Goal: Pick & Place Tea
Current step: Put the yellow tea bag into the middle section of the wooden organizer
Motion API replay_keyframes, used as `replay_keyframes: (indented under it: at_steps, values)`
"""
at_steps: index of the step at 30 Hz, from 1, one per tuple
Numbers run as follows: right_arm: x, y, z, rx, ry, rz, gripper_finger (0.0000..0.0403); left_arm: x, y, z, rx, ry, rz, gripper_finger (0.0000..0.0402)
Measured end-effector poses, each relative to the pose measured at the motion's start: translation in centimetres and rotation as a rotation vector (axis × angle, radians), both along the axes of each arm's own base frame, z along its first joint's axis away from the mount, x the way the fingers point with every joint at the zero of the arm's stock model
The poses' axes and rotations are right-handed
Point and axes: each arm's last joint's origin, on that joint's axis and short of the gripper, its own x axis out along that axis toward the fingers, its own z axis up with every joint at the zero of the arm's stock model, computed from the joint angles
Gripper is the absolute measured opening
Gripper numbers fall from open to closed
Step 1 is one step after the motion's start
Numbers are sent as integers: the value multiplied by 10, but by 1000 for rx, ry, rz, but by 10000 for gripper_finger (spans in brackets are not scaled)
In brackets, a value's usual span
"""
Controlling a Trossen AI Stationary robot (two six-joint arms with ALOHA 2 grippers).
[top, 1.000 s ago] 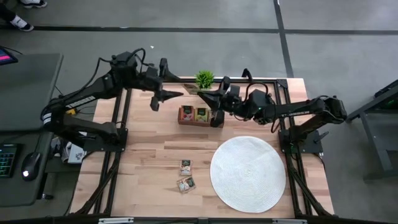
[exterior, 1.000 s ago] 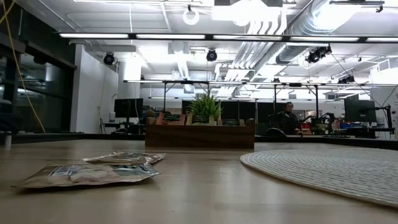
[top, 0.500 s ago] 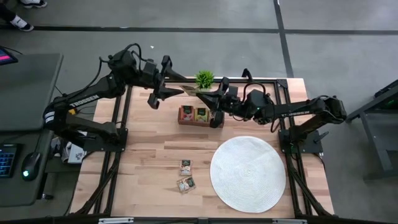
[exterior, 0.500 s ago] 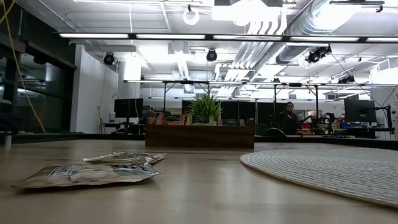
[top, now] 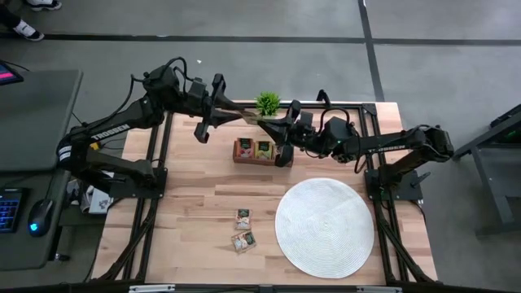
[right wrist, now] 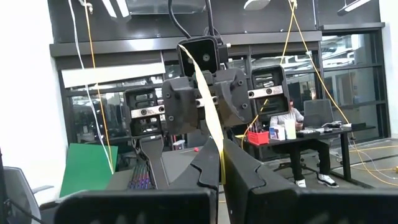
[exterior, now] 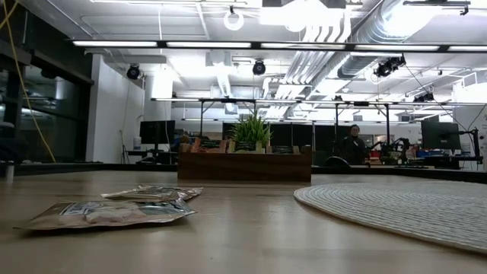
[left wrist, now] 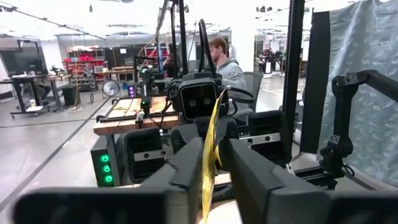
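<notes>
High over the table's far side my two grippers face each other with one yellow tea packet [top: 248, 116] between them. My left gripper [top: 237, 112] comes from the left and my right gripper [top: 264, 123] from the right, the right shut on one end of it and the left still closing on the other. The packet shows edge-on in both wrist views [left wrist: 209, 140] [right wrist: 205, 106]. Below them a wooden box [top: 262, 151] holds more packets. Two tea packets [top: 242, 218] [top: 243, 240] lie flat on the table left of the round white mat [top: 324, 228], also in the low view [exterior: 106, 213] [exterior: 152, 192]. My left gripper has the packet's left end [left wrist: 210, 163] between its two fingers, not yet pinched, roughly level, from the table's left. The packet stands on edge, lifted clear of everything below. My right gripper pinches the packet's opposite end [right wrist: 217, 149] between its two fingers, coming from the table's right and slanting a little upward. The packet rises out of the fingers toward the other gripper, slightly bent.
A small green potted plant [top: 267, 102] stands just behind the box at the far edge, close under the grippers. Black frame rails [top: 155, 163] run along both sides of the table. A person [left wrist: 225, 59] is in the room beyond.
My left gripper is closing its fingers on the free end of the packet that my right gripper holds, tipping up slightly as it does so. My right gripper and the packet have stayed where they were.
</notes>
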Motion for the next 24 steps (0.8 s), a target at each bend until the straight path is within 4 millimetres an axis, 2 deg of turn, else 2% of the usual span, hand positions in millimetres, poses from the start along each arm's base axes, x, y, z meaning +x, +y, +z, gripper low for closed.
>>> replay_keyframes:
  at_steps: [4,12,18,24]
  values:
    - [0,0,0,0,0,0,0,0,0,0,0,2,0,14]
    - [0,0,-1,9,2,-12,18,7,3,-5,-9,26,0,2]
    - [0,0,0,19,-5,5,72,7,3,-7,-3,34,-16,1]
    - [-4,0,3,27,6,-3,156,7,3,-11,22,72,-12,0]
